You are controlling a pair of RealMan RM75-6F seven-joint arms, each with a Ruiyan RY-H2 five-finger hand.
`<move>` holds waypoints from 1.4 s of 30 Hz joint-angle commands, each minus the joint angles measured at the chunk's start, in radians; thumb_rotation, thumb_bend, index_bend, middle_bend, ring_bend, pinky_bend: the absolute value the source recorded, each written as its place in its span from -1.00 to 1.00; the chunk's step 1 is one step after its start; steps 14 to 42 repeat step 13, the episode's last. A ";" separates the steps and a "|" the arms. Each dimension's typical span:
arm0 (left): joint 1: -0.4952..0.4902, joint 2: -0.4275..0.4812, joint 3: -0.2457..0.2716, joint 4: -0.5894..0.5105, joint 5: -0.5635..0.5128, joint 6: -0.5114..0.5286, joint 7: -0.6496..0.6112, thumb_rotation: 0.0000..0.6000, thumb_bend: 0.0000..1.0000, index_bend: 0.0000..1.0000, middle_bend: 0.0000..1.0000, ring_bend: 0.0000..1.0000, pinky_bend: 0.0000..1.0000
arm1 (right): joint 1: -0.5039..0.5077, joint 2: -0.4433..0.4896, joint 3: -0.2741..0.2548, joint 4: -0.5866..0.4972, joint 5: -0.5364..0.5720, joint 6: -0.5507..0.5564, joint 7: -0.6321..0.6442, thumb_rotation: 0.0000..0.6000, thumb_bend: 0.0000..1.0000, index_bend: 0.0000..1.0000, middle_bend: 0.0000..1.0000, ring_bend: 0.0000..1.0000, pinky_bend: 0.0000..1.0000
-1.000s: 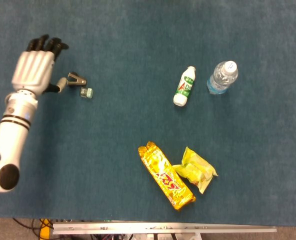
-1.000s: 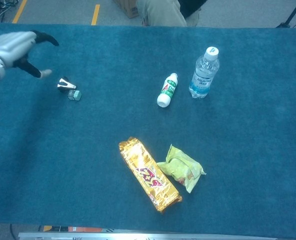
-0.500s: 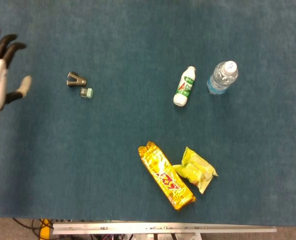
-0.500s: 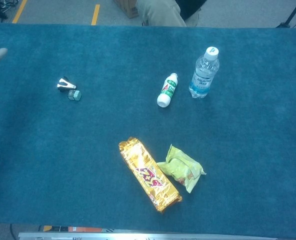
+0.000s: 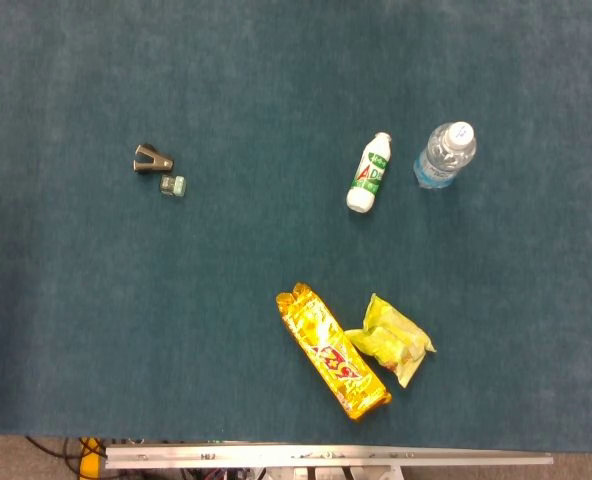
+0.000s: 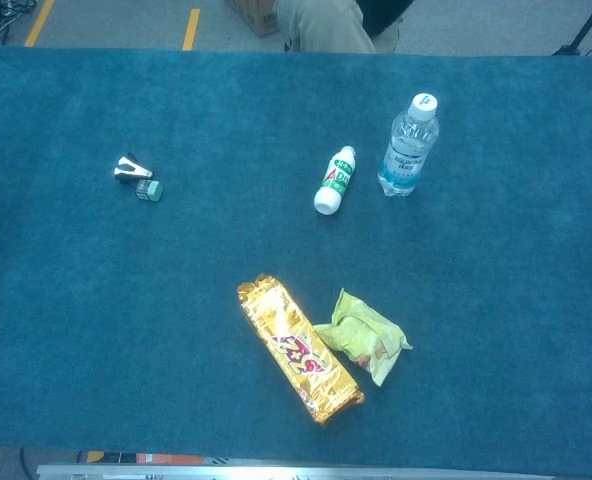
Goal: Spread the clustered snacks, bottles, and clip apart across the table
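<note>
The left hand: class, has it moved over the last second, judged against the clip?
Yes. It was beside the clip a second ago, then drew away leftward past the table's left edge. Now neither view shows it.

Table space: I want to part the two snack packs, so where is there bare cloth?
Bare cloth lies between the clip and white bottle, and left of the gold pack. It is crowded where the green pack touches the gold one.

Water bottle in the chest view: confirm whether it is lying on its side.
No, the water bottle stands upright on the blue table cover, white cap on top, just right of the small white bottle.
</note>
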 commanded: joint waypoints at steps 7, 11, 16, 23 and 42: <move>0.045 0.017 -0.013 0.001 0.004 0.011 -0.013 1.00 -0.38 -0.48 -0.66 -0.94 -0.85 | -0.015 0.017 0.000 -0.006 0.008 -0.003 0.010 1.00 -0.90 -0.47 -0.37 -0.58 -0.26; 0.051 0.023 -0.021 -0.003 0.007 0.001 -0.010 1.00 -0.38 -0.47 -0.67 -0.94 -0.85 | -0.015 0.021 0.006 -0.006 0.013 -0.008 0.016 1.00 -0.90 -0.47 -0.37 -0.58 -0.26; 0.054 0.022 -0.025 -0.007 0.008 -0.002 -0.002 1.00 -0.38 -0.46 -0.66 -0.94 -0.85 | -0.012 0.019 0.007 -0.005 0.014 -0.016 0.019 1.00 -0.90 -0.47 -0.37 -0.58 -0.26; 0.054 0.022 -0.025 -0.007 0.008 -0.002 -0.002 1.00 -0.38 -0.46 -0.66 -0.94 -0.85 | -0.012 0.019 0.007 -0.005 0.014 -0.016 0.019 1.00 -0.90 -0.47 -0.37 -0.58 -0.26; 0.054 0.022 -0.025 -0.007 0.008 -0.002 -0.002 1.00 -0.38 -0.46 -0.66 -0.94 -0.85 | -0.012 0.019 0.007 -0.005 0.014 -0.016 0.019 1.00 -0.90 -0.47 -0.37 -0.58 -0.26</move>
